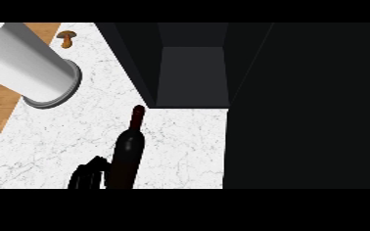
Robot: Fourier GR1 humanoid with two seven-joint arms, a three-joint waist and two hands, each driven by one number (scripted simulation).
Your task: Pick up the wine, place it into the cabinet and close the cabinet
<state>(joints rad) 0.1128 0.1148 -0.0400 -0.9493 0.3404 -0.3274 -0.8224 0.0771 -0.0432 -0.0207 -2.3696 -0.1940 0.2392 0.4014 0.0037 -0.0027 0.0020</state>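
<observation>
White marble desk [65,142] fills the left half, and up at ten o'clock a white cylindrical object slants in, its rimmed end in plain sight. At eleven o'clock a small brown mushroom-like object [66,38] lies near the desk's far edge. Down at seven o'clock, a black robot hand [88,175] sits right against the wine bottle [128,154], on its left side; fingers look curled beside the glass, though whether they truly grasp it I can't tell. The bottle stands near the lower edge, long axis running from six o'clock up toward twelve, neck tipped at the cabinet [192,73]. That cabinet's dark opening lies straight ahead at twelve o'clock, its door [296,107] swung open at three. My read: the carry goes neck-first, up and slightly right into the opening.
</observation>
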